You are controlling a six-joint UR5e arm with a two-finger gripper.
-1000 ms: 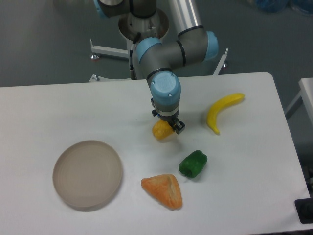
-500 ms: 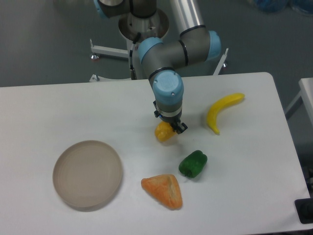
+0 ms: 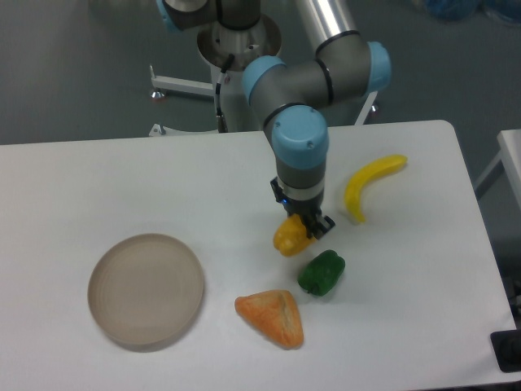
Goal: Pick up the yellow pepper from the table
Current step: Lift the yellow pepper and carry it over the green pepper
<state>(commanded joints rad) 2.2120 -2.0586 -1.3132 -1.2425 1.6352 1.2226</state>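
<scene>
One arm reaches down from the top centre of the frame, its gripper [image 3: 308,228] pointing at the table [image 3: 98,187] just right of the middle. The dark fingers [image 3: 319,226] are closed on the yellow pepper [image 3: 289,236], which shows mostly to the left of and below them, with its right side hidden behind the gripper. The pepper hangs well above the white surface.

Just below and to the right of the yellow pepper lies a green pepper [image 3: 321,272], close by but not touching it. Lower in the frame, near the bottom centre, sits an orange wedge [image 3: 272,316], its point toward the lower right. A yellow banana [image 3: 368,186] lies to the right of the gripper, curving from the upper right down toward the middle, apart from the fingers. A round, shallow, beige plate [image 3: 146,290] occupies the lower left of the table, well apart from the other things.
</scene>
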